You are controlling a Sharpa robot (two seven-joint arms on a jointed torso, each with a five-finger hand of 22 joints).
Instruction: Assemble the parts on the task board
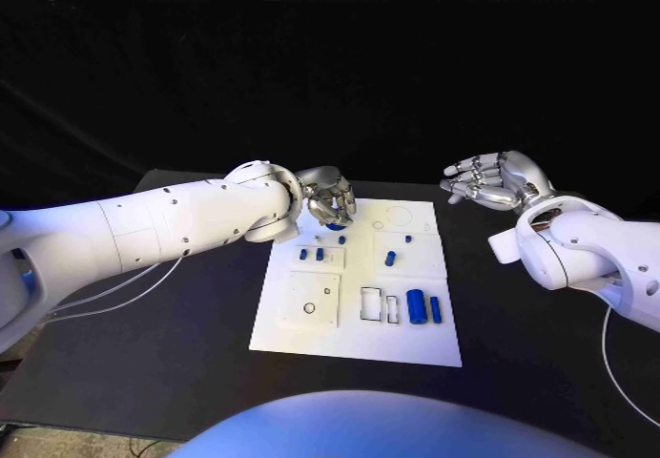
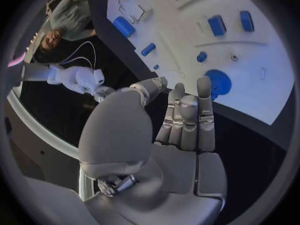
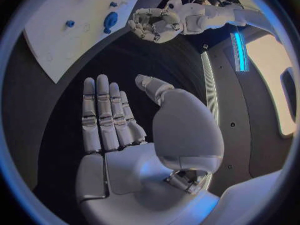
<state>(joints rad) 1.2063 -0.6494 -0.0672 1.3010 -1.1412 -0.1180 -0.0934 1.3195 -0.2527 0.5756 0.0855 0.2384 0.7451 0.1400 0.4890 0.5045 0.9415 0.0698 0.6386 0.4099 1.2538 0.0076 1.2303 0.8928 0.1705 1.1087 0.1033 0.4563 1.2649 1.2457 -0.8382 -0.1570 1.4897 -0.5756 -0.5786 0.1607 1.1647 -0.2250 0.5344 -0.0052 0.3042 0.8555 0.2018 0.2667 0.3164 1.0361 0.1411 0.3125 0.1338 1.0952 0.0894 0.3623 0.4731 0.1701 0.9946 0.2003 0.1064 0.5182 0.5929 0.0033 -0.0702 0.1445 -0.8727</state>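
The robot's left hand [image 1: 324, 202], open and empty, hovers just over a round blue part [image 2: 217, 81] at the far left of the task board [image 1: 413, 343], while the right hand [image 1: 495, 181], also open, waits well off to the right.

**Non-task items in view**

You will see a black table [image 1: 165, 353] carrying the work area; its surface extends to every side. Thin white cables [image 1: 117, 291] lie across the table on its left side, and another white cable [image 1: 619, 372] curves over the right side. A dark backdrop [image 1: 330, 76] stands behind the table's far edge.
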